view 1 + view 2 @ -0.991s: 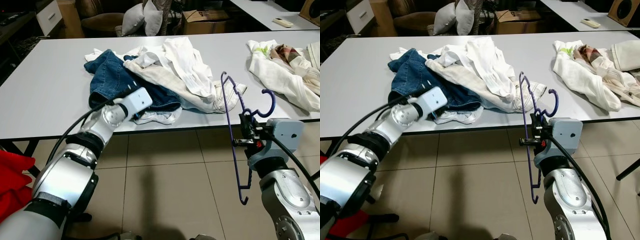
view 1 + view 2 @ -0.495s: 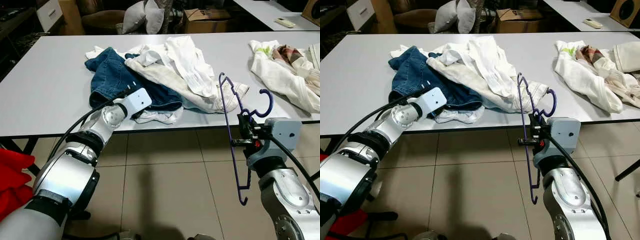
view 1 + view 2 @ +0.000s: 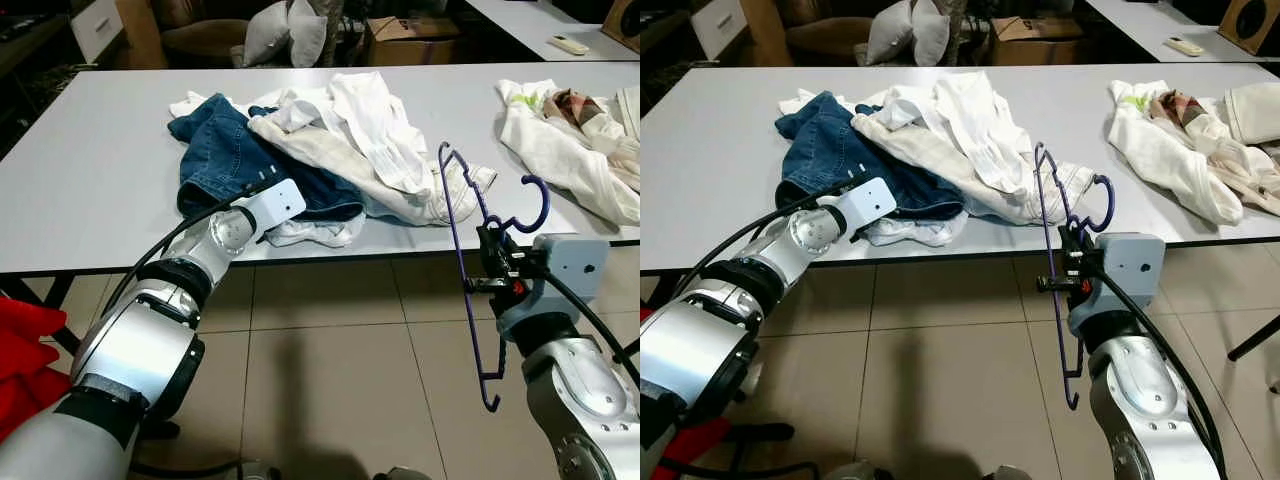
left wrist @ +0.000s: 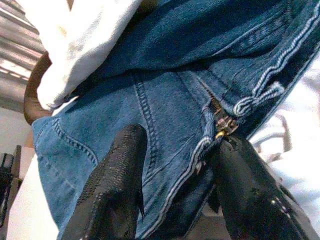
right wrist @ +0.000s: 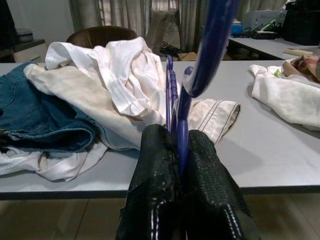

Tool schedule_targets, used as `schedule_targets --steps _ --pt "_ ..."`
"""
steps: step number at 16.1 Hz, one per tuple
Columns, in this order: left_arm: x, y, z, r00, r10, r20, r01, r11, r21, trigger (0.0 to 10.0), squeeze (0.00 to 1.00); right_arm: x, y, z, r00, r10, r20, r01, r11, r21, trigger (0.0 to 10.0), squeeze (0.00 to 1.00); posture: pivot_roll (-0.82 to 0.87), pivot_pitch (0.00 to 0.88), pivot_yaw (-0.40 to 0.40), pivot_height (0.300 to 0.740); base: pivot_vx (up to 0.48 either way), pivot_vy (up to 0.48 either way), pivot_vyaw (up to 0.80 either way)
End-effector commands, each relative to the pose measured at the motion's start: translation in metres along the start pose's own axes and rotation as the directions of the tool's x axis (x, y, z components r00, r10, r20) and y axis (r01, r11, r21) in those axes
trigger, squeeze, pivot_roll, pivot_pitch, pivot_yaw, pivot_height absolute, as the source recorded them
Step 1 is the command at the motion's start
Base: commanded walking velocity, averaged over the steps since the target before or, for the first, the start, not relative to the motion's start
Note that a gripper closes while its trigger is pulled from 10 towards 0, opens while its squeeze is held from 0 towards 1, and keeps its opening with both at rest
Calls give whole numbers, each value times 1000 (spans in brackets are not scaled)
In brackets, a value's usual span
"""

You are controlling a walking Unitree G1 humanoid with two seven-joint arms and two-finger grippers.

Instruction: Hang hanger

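A purple plastic hanger [image 3: 458,215] hangs upright in front of the table's near edge, its hook [image 3: 538,200] pointing right. My right gripper [image 3: 492,262] is shut on it just below the hook; in the right wrist view the two black fingers [image 5: 157,175] pinch the purple bar [image 5: 182,125]. My left gripper [image 4: 175,190] is open at the front edge of the blue jeans [image 3: 225,150], with the denim fly and zipper [image 4: 222,122] between its fingers. The left arm's white wrist block [image 3: 283,200] sits against the jeans on the table.
The white table [image 3: 90,170] carries a pile of white clothes [image 3: 370,130] beside the jeans and another pile [image 3: 570,130] at the right. A red cloth [image 3: 20,350] lies at lower left. A brown chair [image 3: 200,40], pillows and a cardboard box [image 3: 410,40] stand behind. Tiled floor [image 3: 330,370] lies below.
The left wrist has nudged slightly toward the jeans. The right gripper and hanger have stayed in place; the view has shifted a little.
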State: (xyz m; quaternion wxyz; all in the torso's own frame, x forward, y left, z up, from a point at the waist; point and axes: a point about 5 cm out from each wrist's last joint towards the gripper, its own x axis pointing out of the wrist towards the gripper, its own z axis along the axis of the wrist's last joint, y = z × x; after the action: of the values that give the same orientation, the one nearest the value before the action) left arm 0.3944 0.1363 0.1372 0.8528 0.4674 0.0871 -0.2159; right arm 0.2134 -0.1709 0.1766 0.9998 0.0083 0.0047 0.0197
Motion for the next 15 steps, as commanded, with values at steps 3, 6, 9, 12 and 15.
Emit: schedule_targets --steps 3,6,9,12,15 --pt "1 0 1 1000 -1 -23 2 1000 6 0 0 -7 1 0 1000 -2 -20 2 1000 -10 10000 0 -226 77 28 723 0 0 0" --pt "0 -1 -5 998 -4 -67 4 1000 10 0 0 -8 2 1 1000 7 -20 -7 1000 -7 10000 0 -226 78 29 723 0 0 0" --pt "-1 2 -11 995 9 -99 -8 1000 3 0 0 -9 5 2 1000 24 -17 -24 1000 -2 10000 0 -225 73 28 723 0 0 0" --pt "-2 9 -13 994 28 -110 -32 999 -33 0 0 -7 9 5 998 58 6 -58 998 5 10000 0 -225 61 25 723 0 0 0" --pt "-3 24 -4 996 58 -67 -66 991 -121 0 0 -9 21 10 982 185 40 -187 981 53 10000 0 -211 32 25 723 0 0 0"
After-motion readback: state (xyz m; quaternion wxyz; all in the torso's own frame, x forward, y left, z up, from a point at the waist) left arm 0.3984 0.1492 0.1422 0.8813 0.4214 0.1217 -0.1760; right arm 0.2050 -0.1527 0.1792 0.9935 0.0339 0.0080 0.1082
